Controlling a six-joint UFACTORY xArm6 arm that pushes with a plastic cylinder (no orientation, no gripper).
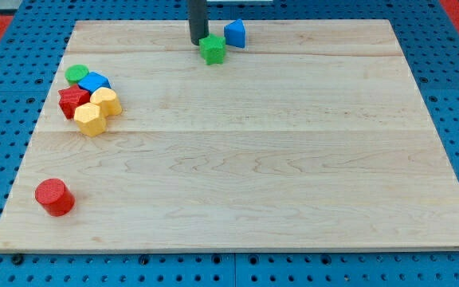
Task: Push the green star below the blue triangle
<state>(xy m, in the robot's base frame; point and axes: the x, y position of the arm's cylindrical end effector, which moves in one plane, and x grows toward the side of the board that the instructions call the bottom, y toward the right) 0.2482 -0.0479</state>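
The green star [212, 49] lies near the top of the wooden board [237, 159], just left of and slightly below the blue triangle [235, 33]. The two blocks are close together, nearly touching. My tip [198, 42] stands at the green star's upper left edge, touching it or almost so. The dark rod rises from there out of the view's top.
A cluster sits at the view's left: a green round block [76, 74], a blue block [94, 82], a red star-like block [73, 101] and two yellow blocks [107, 100] [91, 119]. A red cylinder [54, 196] stands at the bottom left.
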